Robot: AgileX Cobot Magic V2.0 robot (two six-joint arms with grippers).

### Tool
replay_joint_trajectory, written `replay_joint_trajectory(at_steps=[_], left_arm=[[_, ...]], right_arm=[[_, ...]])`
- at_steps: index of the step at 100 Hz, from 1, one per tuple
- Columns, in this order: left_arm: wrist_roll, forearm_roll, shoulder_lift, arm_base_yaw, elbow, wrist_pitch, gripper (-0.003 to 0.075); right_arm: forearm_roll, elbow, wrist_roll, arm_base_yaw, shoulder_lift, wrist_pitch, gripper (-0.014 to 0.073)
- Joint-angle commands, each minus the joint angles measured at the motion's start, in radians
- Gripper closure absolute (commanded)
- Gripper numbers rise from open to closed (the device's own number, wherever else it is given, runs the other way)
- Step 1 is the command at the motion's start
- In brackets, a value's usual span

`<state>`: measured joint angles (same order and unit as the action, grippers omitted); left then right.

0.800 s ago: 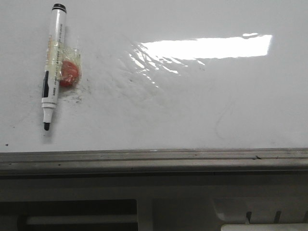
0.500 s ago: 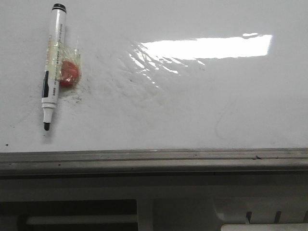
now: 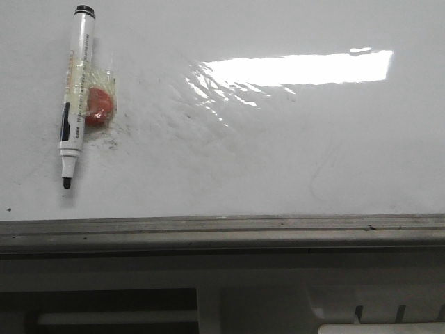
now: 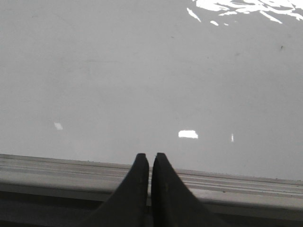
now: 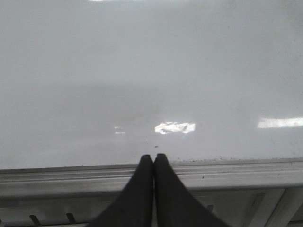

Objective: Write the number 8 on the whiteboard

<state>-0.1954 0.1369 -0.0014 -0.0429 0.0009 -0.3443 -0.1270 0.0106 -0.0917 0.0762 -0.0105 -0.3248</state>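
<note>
The whiteboard [image 3: 278, 160] fills the front view, glossy white with faint grey smudges and a wrinkled glare patch. No number 8 shows on it. A white marker pen [image 3: 74, 94] with a black uncapped tip lies at its left, taped to a red lump [image 3: 99, 108]. My left gripper [image 4: 150, 157] is shut and empty over the board's grey edge rail [image 4: 227, 187]. My right gripper [image 5: 153, 157] is shut and empty over the same rail [image 5: 71, 177]. Neither gripper shows in the front view.
The grey metal rail [image 3: 222, 233] runs along the board's near edge. Below it sits a pale frame with dark slots [image 3: 111, 306]. A bright reflection [image 3: 299, 68] lies across the board's upper right.
</note>
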Motion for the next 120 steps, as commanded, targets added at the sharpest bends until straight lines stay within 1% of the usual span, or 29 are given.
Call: replay_joint_trajectory(at_steps=[1, 20, 31, 37, 45, 54, 64, 74, 82, 95, 102, 112, 120], left_arm=[[-0.011, 0.01, -0.031, -0.002, 0.033, 0.061, 0.0741], [-0.011, 0.01, -0.031, -0.002, 0.033, 0.064, 0.0741], [-0.011, 0.01, -0.031, -0.002, 0.033, 0.118, 0.0741], [-0.011, 0.01, -0.031, -0.002, 0.033, 0.146, 0.0741], [-0.011, 0.01, -0.031, -0.002, 0.033, 0.15, 0.0741], [-0.011, 0.01, -0.031, -0.002, 0.033, 0.15, 0.0741], [-0.011, 0.012, -0.031, -0.002, 0.033, 0.154, 0.0741], [-0.011, 0.025, -0.031, -0.002, 0.033, 0.191, 0.0741], [-0.011, 0.013, -0.031, -0.002, 0.033, 0.238, 0.0741], [-0.011, 0.003, -0.031, -0.002, 0.033, 0.326, 0.0741], [-0.011, 0.003, -0.031, -0.002, 0.033, 0.405, 0.0741], [-0.011, -0.009, -0.031, -0.002, 0.031, 0.551, 0.0741], [-0.011, -0.028, -0.031, -0.002, 0.024, 0.649, 0.0741]], right_arm=[[-0.012, 0.012, 0.006, 0.007, -0.022, 0.026, 0.0657], [-0.019, 0.012, 0.006, 0.007, -0.022, 0.026, 0.0657], [-0.072, 0.012, 0.006, 0.007, -0.022, 0.026, 0.0657], [-0.071, 0.012, 0.006, 0.007, -0.022, 0.026, 0.0657], [-0.071, 0.012, 0.006, 0.007, -0.022, 0.031, 0.0657], [-0.062, 0.012, 0.006, 0.007, -0.022, 0.067, 0.0657], [-0.022, 0.012, 0.004, 0.007, -0.022, 0.149, 0.0657], [-0.022, 0.012, 0.004, 0.007, -0.022, 0.205, 0.0657], [-0.02, 0.012, 0.004, 0.007, -0.022, 0.267, 0.0657], [-0.018, 0.012, 0.004, 0.007, -0.022, 0.428, 0.0657], [-0.018, 0.012, 0.004, 0.007, -0.022, 0.49, 0.0657], [-0.018, 0.007, 0.004, 0.007, -0.022, 0.496, 0.0657], [-0.018, -0.021, -0.012, 0.007, -0.02, 0.446, 0.0657]])
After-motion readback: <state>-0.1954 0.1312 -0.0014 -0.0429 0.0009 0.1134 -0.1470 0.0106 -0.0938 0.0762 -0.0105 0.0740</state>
